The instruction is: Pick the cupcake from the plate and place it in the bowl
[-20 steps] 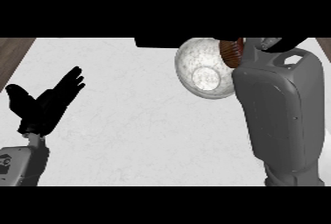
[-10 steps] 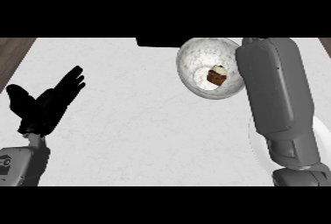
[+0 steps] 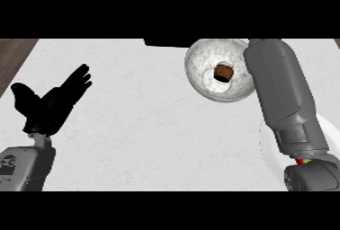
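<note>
The cupcake (image 3: pixel 224 72) lies inside the bowl (image 3: pixel 199 87), a little to the right of the bowl's middle and apart from the rim. Its brown wrapper is toward the near side and its pale top toward the far side, so its long axis runs about from near to far. It seems tipped over and not standing, but I cannot tell this for sure.

The right forearm (image 3: pixel 282 94) comes from the near right corner and goes to the far edge, passing just beside the right rim of the bowl. The cupcake is just to the left of the far part of this forearm. The right hand itself is not in the picture, so I cannot tell if it is released or clenched. It is plainly not around the cupcake, which lies free in the bowl.

The left hand (image 3: pixel 53 101) rests at the left side of the counter (image 3: pixel 146 134), well apart from the bowl, released, with straight fingers pointing up and grasping nothing. The right arm is much nearer to the bowl.

The white plate (image 3: pixel 331 134) shows at the near right, partly under the forearm, and I see nothing on its visible part.

In my judgement the placing is done. What remains is to bring the right arm back toward the near right, away from the bowl's rim.
</note>
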